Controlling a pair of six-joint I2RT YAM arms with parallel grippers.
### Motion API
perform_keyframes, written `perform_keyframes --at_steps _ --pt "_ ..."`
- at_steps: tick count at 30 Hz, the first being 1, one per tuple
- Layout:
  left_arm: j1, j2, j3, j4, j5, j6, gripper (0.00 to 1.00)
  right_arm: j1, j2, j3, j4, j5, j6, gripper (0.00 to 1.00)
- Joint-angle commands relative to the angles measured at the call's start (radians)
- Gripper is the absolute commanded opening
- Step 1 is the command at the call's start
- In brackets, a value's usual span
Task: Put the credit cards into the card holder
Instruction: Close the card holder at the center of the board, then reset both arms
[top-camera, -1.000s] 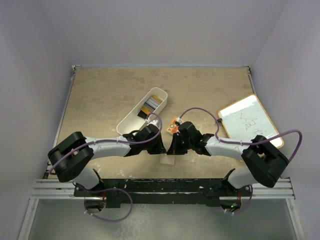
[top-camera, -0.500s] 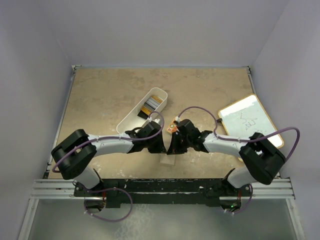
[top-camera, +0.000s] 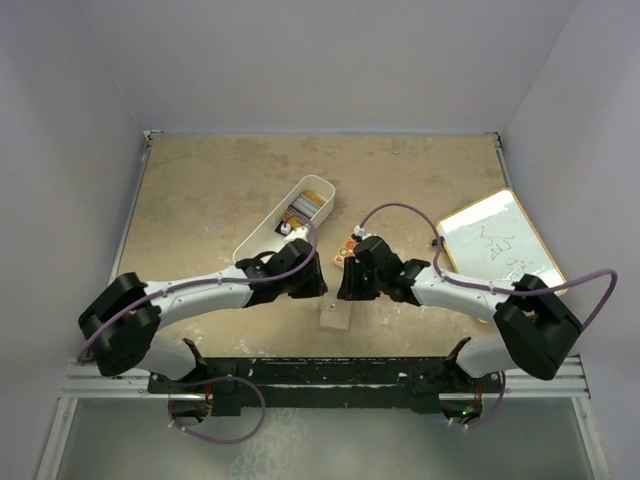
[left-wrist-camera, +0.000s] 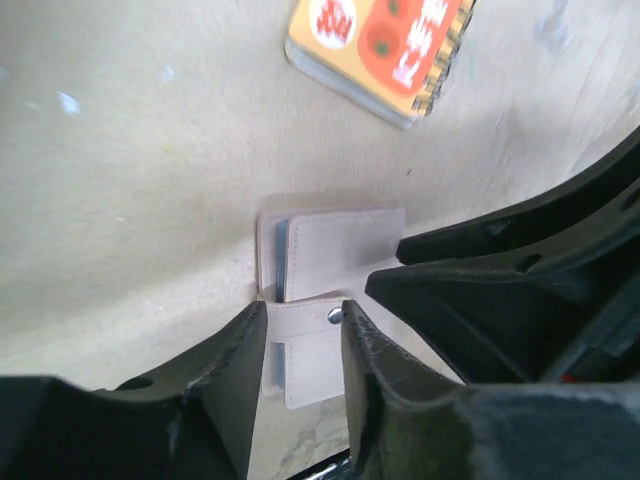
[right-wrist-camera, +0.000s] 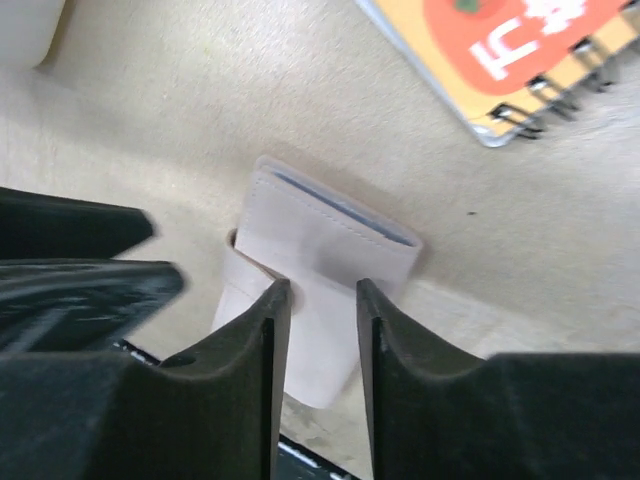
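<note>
The beige card holder lies on the table near the front edge, between and just in front of both grippers. It also shows in the left wrist view and in the right wrist view, with a blue card edge in its slot and the snap tab folded over its front. My left gripper is open, hovering over the tab. My right gripper is open, hovering over the holder's body. Both are empty and sit close together. More credit cards stand in the white bin.
The orange-red patterned packet lies just beyond the grippers; it shows in the left wrist view and the right wrist view. A white board with a tan frame lies at the right. Walls close in the table.
Both grippers have drawn back a little from the card holder toward the far side, so more of it shows in the top view. The left gripper has moved higher.
</note>
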Motion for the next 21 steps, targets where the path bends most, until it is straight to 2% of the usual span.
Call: perform_keyframes --at_steps 1,3,6,10,15,17,21 --pt "0.004 -0.154 0.096 -0.130 -0.237 0.035 0.42 -0.004 -0.112 0.047 -0.083 0.142 -0.050 0.39" --pt "0.003 -0.228 0.123 -0.186 -0.307 0.042 0.48 -0.004 -0.177 0.055 -0.113 0.155 -0.050 0.44" --pt "0.003 -0.330 0.189 -0.277 -0.387 0.070 0.51 -0.004 -0.282 0.076 -0.160 0.171 -0.048 0.52" --pt "0.003 -0.436 0.273 -0.418 -0.509 0.097 0.61 -0.004 -0.382 0.118 -0.195 0.247 -0.082 0.72" --pt "0.003 -0.538 0.337 -0.510 -0.563 0.126 0.67 -0.004 -0.445 0.214 -0.293 0.300 -0.131 0.98" --pt "0.003 -0.575 0.347 -0.509 -0.562 0.137 0.75 -0.004 -0.465 0.242 -0.323 0.316 -0.141 1.00" --pt "0.003 -0.654 0.335 -0.483 -0.496 0.162 0.77 -0.004 -0.512 0.262 -0.324 0.324 -0.150 1.00"
